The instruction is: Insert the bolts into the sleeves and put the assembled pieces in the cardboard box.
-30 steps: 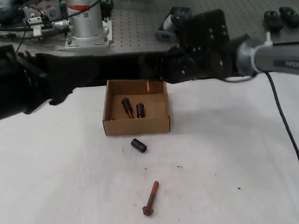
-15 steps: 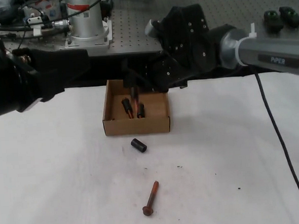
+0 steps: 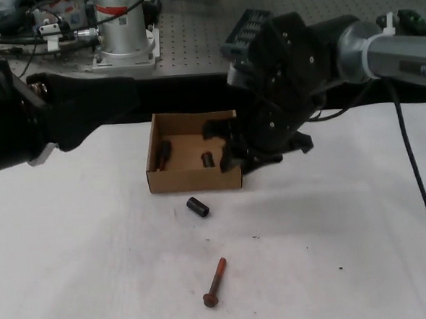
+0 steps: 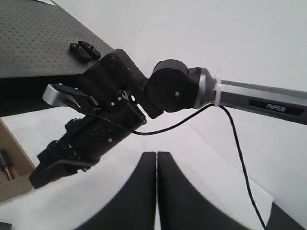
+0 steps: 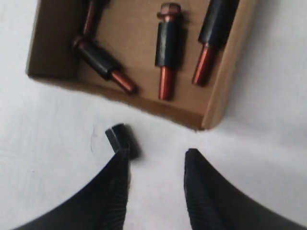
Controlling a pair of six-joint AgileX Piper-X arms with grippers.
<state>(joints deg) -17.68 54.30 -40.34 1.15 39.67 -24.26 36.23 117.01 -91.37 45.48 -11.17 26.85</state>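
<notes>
Three assembled pieces [image 5: 168, 45] lie in the cardboard box [image 5: 213, 100], just ahead of the right gripper [image 5: 157, 155], whose jaws stand parted with nothing between them. Each piece is a black sleeve on a coppery-red bolt, with bare shank poking out. A loose sleeve [image 5: 122, 138] (short, black, one end turned up) lies on the white cloth [image 5: 48, 143] outside the box, at the tip of one finger [image 5: 120, 182]; I cannot tell whether they touch. The loose bolt [image 3: 215, 281] lies well apart from those jaws, beyond the sleeve. The left gripper [image 4: 157, 158] is pressed closed on nothing, its jaws pointing towards the right arm. A fourth piece in the box's corner is cut off at the frame edge, as is the head of the piece along the wall. In the high view the right arm covers one corner of the box.
</notes>
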